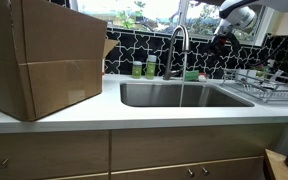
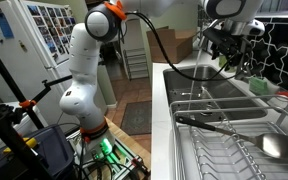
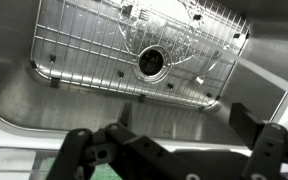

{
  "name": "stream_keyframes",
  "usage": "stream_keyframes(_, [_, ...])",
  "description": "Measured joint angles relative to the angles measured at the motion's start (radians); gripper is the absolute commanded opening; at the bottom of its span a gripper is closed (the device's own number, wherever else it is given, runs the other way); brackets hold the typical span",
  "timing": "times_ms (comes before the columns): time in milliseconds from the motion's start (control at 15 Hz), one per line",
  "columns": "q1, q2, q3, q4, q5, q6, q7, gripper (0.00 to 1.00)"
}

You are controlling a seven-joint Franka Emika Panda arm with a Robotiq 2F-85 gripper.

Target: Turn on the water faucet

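The water faucet [image 1: 179, 42] is a tall steel gooseneck tap behind the sink [image 1: 144, 97], with its spout arched over the basin. My gripper [image 1: 222, 38] hangs to the right of the faucet at about spout height, apart from it. In an exterior view the gripper [image 2: 227, 47] is above the far end of the sink [image 2: 199, 88]. In the wrist view the gripper [image 3: 184, 112] is open and empty, looking down on the wire grid [image 3: 104, 40] and drain [image 3: 150, 62] in the basin. The faucet does not show in the wrist view.
Two small green bottles [image 1: 143, 68] and a green sponge [image 1: 191, 74] stand by the faucet base. A large cardboard box [image 1: 39, 55] fills the counter on one side. A dish rack [image 1: 272, 86] [image 2: 234, 150] sits on the other side. A window lies behind.
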Motion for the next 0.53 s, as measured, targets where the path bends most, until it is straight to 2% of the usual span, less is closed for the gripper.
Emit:
stream_keyframes(333, [-0.028,-0.118,-0.001,-0.166,0.049,-0.006,-0.129,1.0])
stream_keyframes(533, [-0.033,-0.189,-0.021,-0.249,0.096,-0.012,-0.164,1.0])
